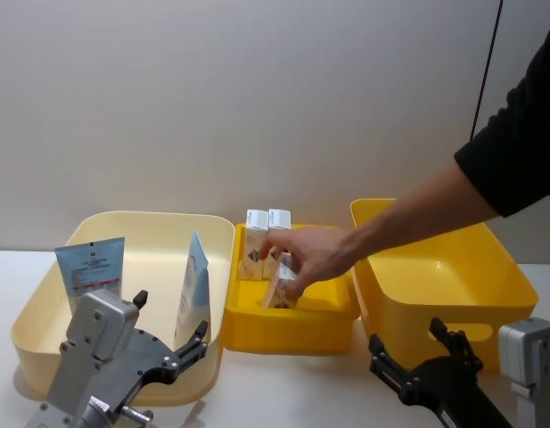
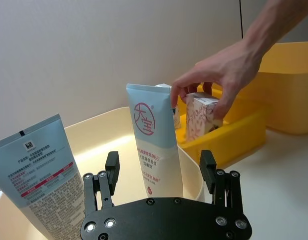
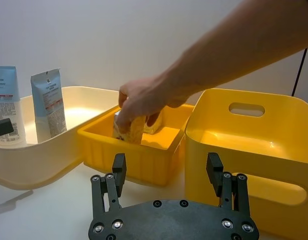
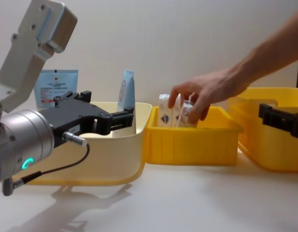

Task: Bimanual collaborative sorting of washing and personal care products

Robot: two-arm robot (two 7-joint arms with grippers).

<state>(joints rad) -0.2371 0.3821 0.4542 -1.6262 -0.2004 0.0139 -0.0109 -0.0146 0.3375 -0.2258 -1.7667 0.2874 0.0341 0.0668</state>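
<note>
Table (image 1: 292,388) layout, read as a clock face from the robot's side, with 12 o'clock at the wall:

- Cream bin (image 1: 38,308) at 9 o'clock, small yellow bin (image 1: 288,332) at centre, large yellow bin (image 1: 515,281) at 3 o'clock. The three stand in a row, each just beside the next.
- Left tube (image 1: 89,266): upright in the cream bin toward its 9 o'clock wall, flat end up, printed face toward the robot.
- Right tube (image 1: 192,285): upright in the same bin by its 3 o'clock wall, flat end up, well apart from the left tube.
- Two upright cartons (image 1: 257,236): side by side against the 12 o'clock wall of the small yellow bin.
- Held carton (image 1: 280,292): inside the small yellow bin, in front of the other two and tilted. A person's hand (image 1: 315,254) grips it from above, the arm coming in from 2 o'clock. Cannot tell whether its lower end rests on the bin floor.
- Left gripper (image 2: 159,162): at 8 o'clock over the near rim of the cream bin, fingers spread wide, nothing between them. It points at the right tube. One fingertip is near the tube's base; contact cannot be judged.
- Right gripper (image 3: 166,162): at 5 o'clock above the table, fingers wide apart, empty. It faces the gap between the two yellow bins.
</note>
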